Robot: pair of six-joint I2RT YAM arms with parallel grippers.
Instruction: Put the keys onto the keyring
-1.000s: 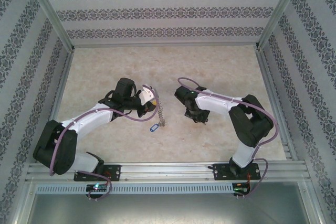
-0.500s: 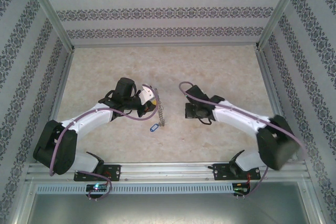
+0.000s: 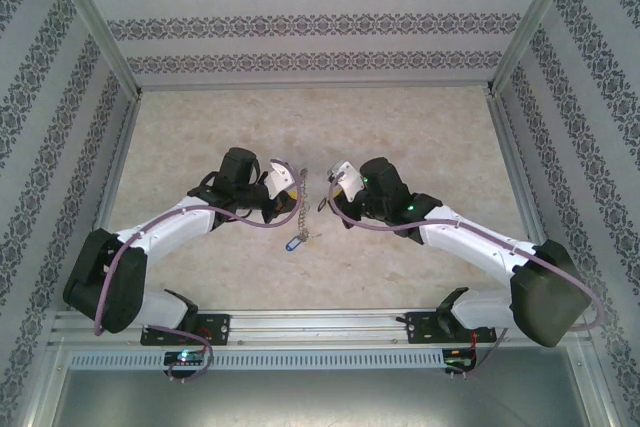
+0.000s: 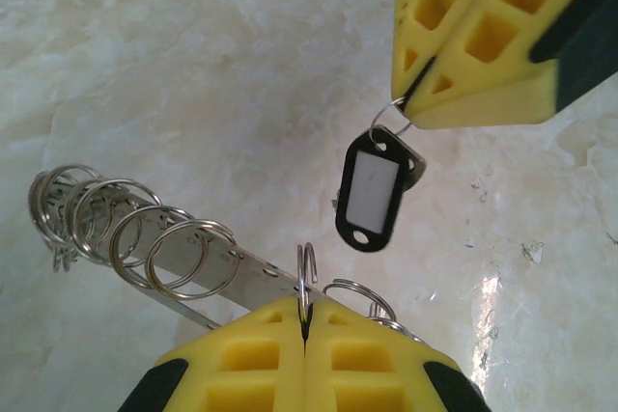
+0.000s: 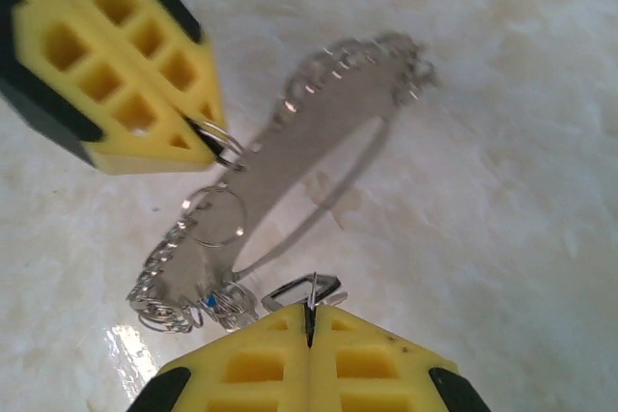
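Arms (image 3: 170, 227): 2.
Claws: 2 – left claw (image 4: 305, 314), right claw (image 4: 415, 108).
Keyring (image 4: 241, 262): 1 (flat metal strip).
Key tags: 2 – 1 dark-rimmed tag (image 4: 369, 190) w/ white label, 1 blue tag (image 3: 293, 243).
Split rings (image 4: 188, 258) on strip: several large; bunched cluster (image 4: 58, 205) at far end, qty indeterminate.
Split rings pinched in claws: 1 ea.
Counter (image 3: 420, 127): 1.

No writing, number or brand can be read anywhere. The key tag (image 4: 368, 192) carries a white label insert that looks blank. The walls (image 3: 320, 22) bear an ornamental pattern rather than letters.
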